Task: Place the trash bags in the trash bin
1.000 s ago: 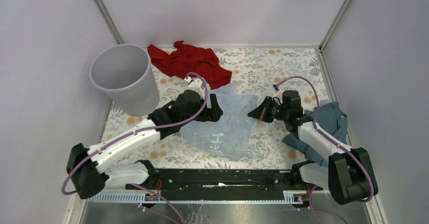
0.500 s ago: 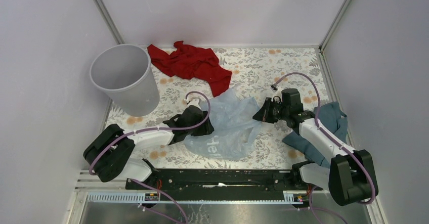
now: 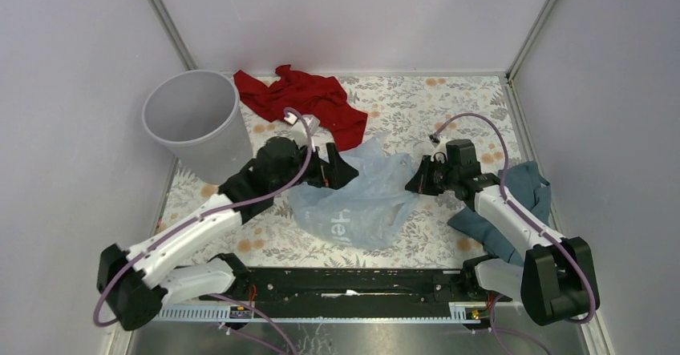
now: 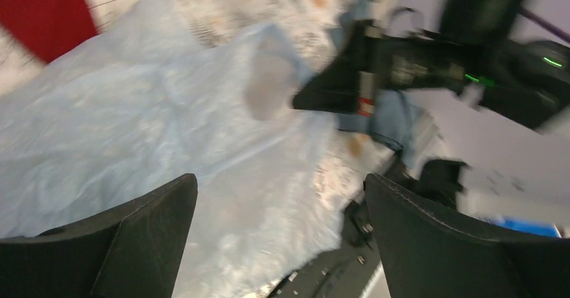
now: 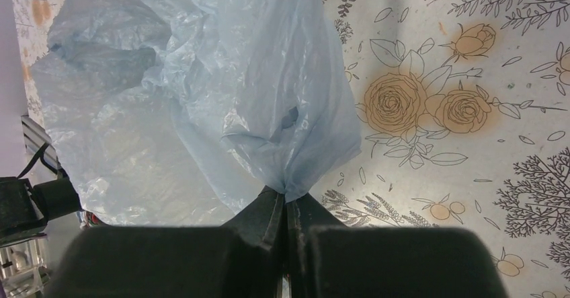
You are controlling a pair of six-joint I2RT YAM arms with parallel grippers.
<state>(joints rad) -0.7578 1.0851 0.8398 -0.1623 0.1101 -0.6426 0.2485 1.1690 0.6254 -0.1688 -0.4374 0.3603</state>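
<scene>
1. Near edge: a black mounting rail [image 3: 353, 279] runs along the near edge of the table [image 3: 417, 106], with both arm bases at its ends.

2. Right edge, near half: a dark teal cloth [image 3: 529, 191] lies crumpled against the right edge, partly under the right arm.

3. Centre: the trash bag [image 3: 361, 203], pale blue and translucent, lies spread and wrinkled on the table, outside the trash bin. White lettering shows on its near part.

4. Right gripper [image 5: 286, 207]: fingers closed tight on a bunched corner at the bag's right side; the film fans out from the pinch.

5. Left gripper [image 4: 279, 183]: fingers spread wide with nothing between them, at the bag's far left edge, over the film. They do not touch it.

6. Far left corner: the trash bin [image 3: 196, 127] stands upright, mouth open upward, close to the left wall. Its visible inside shows only grey wall. It sits apart from the bag, with the left arm's forearm between them.

7. Far edge: a red cloth [image 3: 309, 98] lies crumpled just beside the bin's right side, reaching toward the table's middle; its near tip comes close to the bag.

8. Room: patterned surface shows uncovered across the far right corner and in the strip between bag and rail. Walls enclose the left, far and right edges.
</scene>
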